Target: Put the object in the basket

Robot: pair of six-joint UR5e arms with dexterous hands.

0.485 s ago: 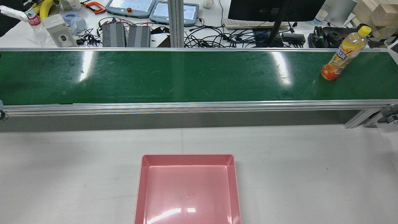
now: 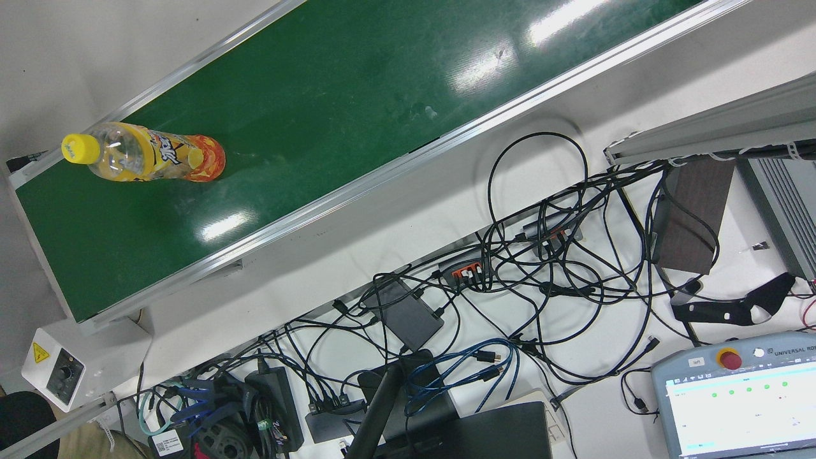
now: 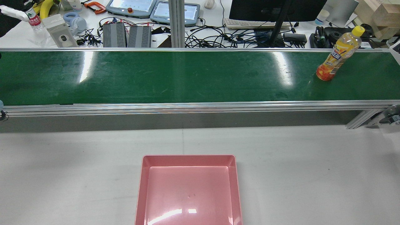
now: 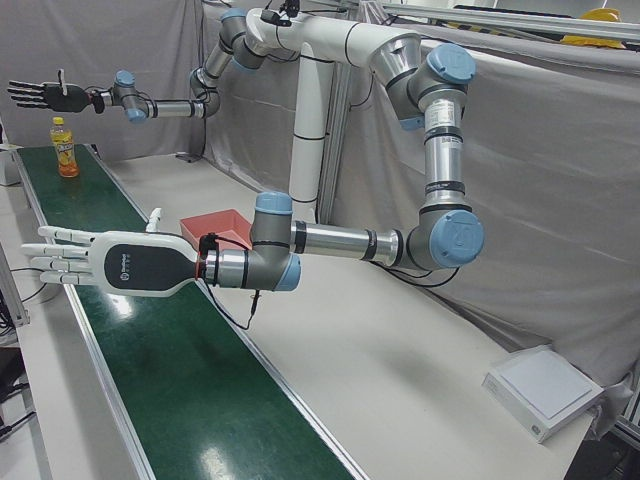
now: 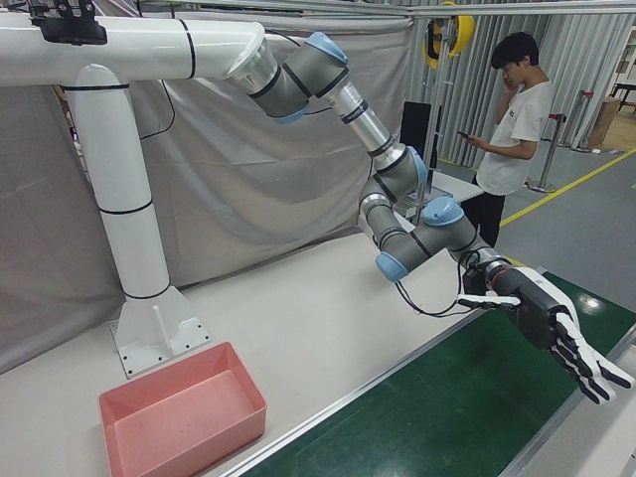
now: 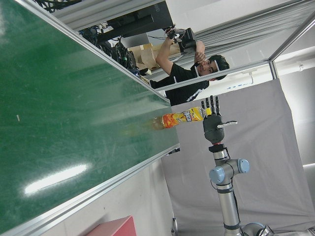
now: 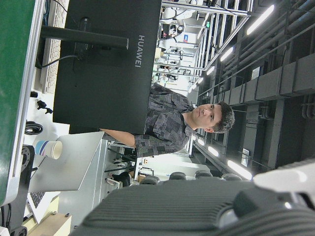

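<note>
An orange drink bottle [image 3: 336, 57] with a yellow cap stands upright on the green conveyor belt [image 3: 187, 78], near its right end in the rear view. It also shows in the front view as bottle [image 2: 146, 153] and far off as bottle [image 4: 64, 145]. The pink basket [image 3: 189, 157] sits empty on the white table in front of the belt. My right hand [image 4: 40, 95] hovers open above the belt just past the bottle, fingers spread; it is also seen as right hand [image 5: 556, 328]. My left hand [image 4: 75, 262] is held flat and open over the belt, far from the bottle [image 6: 184, 117].
Behind the belt lies a desk with tangled cables [image 2: 510, 268], a teach pendant [image 2: 739, 401] and a monitor [image 3: 275, 9]. A control box [image 2: 60, 373] sits at the belt's end. One person [image 5: 512, 109] stands beyond the belt, and another person [image 6: 189, 78] near the bottle's end.
The bottle has shifted a little to the left along the belt in the rear view. The basket has not moved.
</note>
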